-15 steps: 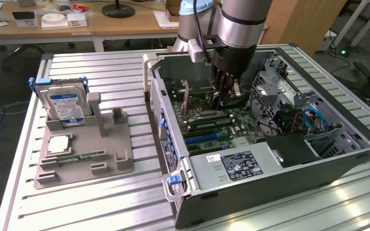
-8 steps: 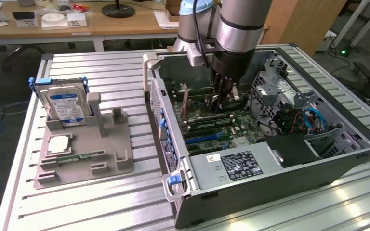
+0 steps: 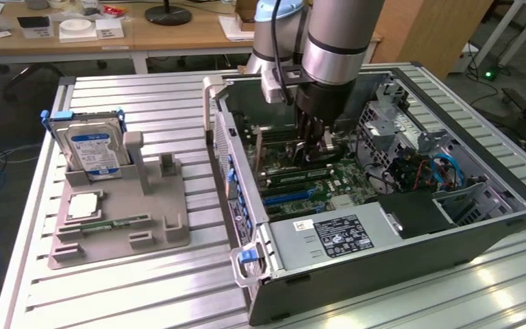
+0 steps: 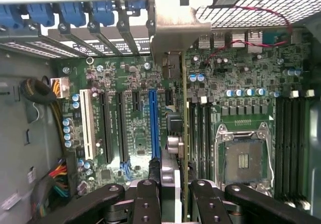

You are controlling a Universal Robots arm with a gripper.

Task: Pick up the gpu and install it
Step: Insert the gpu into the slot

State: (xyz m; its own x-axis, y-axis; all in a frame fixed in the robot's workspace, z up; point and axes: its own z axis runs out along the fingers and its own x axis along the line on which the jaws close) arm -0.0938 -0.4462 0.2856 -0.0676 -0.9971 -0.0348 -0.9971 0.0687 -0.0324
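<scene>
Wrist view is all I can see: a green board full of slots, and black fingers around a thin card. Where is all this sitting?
Observer: That board is inside a computer case, which lies open on its side on a slatted metal table.
Operator: And what carries those fingers?
Observer: A silver arm reaches from above into the case, with the gripper shut on the gpu low over the board.
Operator: Is anything else nearby?
Observer: Beside the case, at the exterior view's left, a grey holder carries a hard drive with a blue label, standing upright.
</scene>
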